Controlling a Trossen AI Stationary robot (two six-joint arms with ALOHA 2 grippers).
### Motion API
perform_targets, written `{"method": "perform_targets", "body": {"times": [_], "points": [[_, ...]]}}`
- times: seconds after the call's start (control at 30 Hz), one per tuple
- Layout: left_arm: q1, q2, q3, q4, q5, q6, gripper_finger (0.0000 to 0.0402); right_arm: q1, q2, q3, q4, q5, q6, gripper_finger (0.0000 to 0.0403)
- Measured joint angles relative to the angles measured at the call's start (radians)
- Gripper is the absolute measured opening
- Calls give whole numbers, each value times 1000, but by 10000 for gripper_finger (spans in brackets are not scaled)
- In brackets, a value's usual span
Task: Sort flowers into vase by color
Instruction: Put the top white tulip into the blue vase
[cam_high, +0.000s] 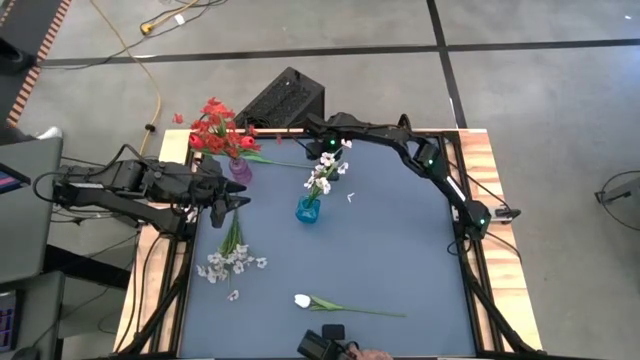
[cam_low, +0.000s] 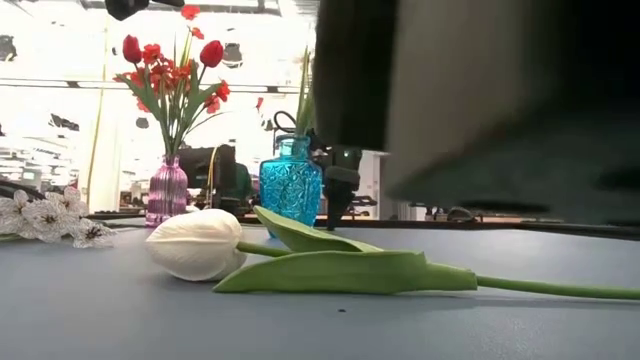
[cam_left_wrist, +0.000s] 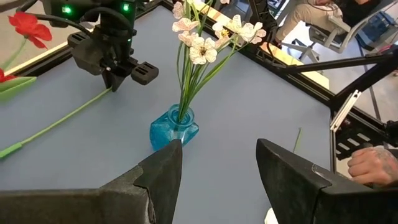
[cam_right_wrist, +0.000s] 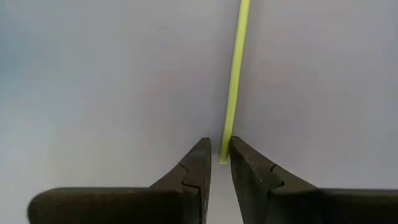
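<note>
A pink vase near the far left corner holds red flowers. A blue vase mid-table holds white blossom sprays. More white sprays and a white tulip lie flat near the near edge. A thin green stem lies on the table between the vases; its bloom end is hard to tell from the red bunch. My right gripper points down at that stem's free end. My left gripper hovers open, left of the blue vase. My right gripper has the stem's cut end between its two fingertips, which are nearly closed; the stem lies against one fingertip. The fingers come from above, pointing down, and line up along the stem. The rest of the stem lies flat on the table.
The right arm runs along the far and right edges. A black box stands beyond the far edge. A dark object and a person's hand are at the near edge. Bare blue tabletop spreads right of the blue vase.
</note>
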Motion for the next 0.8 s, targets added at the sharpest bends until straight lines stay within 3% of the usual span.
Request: {"method": "perform_targets", "body": {"times": [0.37,0.8], "points": [[-1,0,0,0,5,-8,194,-2,0,0,-46,34,-34,68],[-1,21,0,1,0,2,194,-25,0,0,-158,45,-14,77]]}}
